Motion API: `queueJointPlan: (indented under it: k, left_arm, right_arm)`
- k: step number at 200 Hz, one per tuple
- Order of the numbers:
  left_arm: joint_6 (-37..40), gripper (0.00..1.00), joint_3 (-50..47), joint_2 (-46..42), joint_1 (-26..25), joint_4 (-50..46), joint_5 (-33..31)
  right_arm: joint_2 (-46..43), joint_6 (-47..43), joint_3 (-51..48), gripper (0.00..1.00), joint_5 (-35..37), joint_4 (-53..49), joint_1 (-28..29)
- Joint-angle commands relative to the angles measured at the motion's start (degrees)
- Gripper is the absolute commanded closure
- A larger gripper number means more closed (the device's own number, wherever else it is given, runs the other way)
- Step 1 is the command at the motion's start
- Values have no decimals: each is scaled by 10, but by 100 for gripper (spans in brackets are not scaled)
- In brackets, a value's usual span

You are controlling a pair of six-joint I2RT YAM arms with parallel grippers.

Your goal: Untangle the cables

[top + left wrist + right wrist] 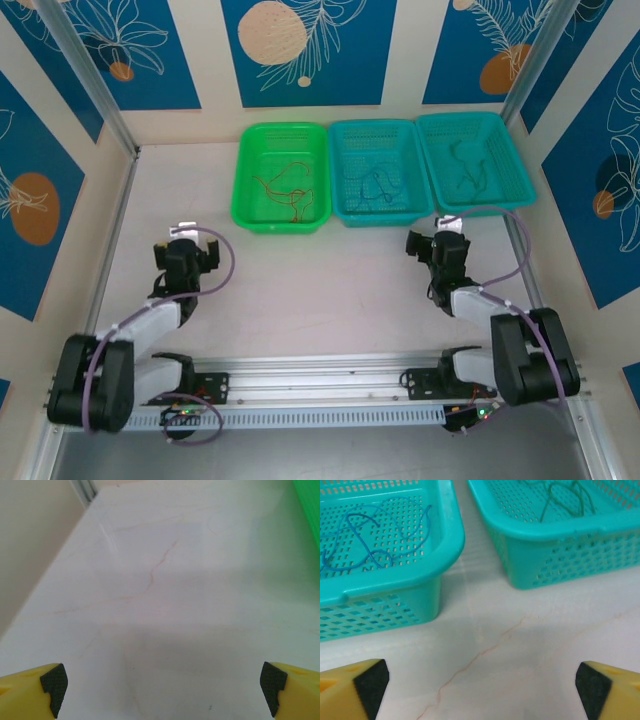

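The cables lie apart in three baskets at the back of the table. A thin red cable (pixel 285 190) curls in the green basket (pixel 247 180). The blue cable (pixel 372 186) (pixel 365 545) rests in the middle teal basket (pixel 338 170) (pixel 447 525). A green cable (pixel 468 170) (pixel 565 497) sits in the right teal basket (pixel 520 165) (pixel 560 555). My right gripper (pixel 440 240) (pixel 480 690) hovers open over bare table just in front of the two teal baskets, nothing between its fingers. Over bare table at the left, my left gripper (pixel 185 240) (pixel 162 690) stands open and holds nothing.
The white marbled table (pixel 320 290) stretches between the arms and the baskets. Blue patterned walls close in the left, back and right sides. A metal rail (pixel 320 375) runs along the near edge at the arm bases. The green basket's edge (pixel 310 505) shows at the left wrist's far right.
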Motion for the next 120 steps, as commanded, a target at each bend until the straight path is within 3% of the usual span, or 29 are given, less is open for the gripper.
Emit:
queueJointPlan:
  k: [1,20,31,41,52,62,72,120]
  left_arm:
    - [12,0,8,53,16,123,67]
    - [6,0,4,101,29,199,88]
    - [-7,0,2,156,41,255,114]
    - [10,0,14,217,43,307,154]
    - [28,0,49,188,41,185,192]
    - [32,0,42,206,41,233,202]
    - [32,0,44,196,41,210,203]
    - [32,0,40,198,40,221,199]
  right_arm:
    - [49,-42,7,1,-78,149,-16]
    - [179,-65,16,1,-126,279,-17]
    - [133,-45,36,1,-159,153,-40]
    - [159,-30,34,1,-195,208,-60]
    - [140,-31,45,1,-193,148,-60]
    - [153,-35,36,1,-183,190,-54]
    - [144,-29,43,1,-136,159,-44]
    - [147,-32,40,1,-139,170,-43]
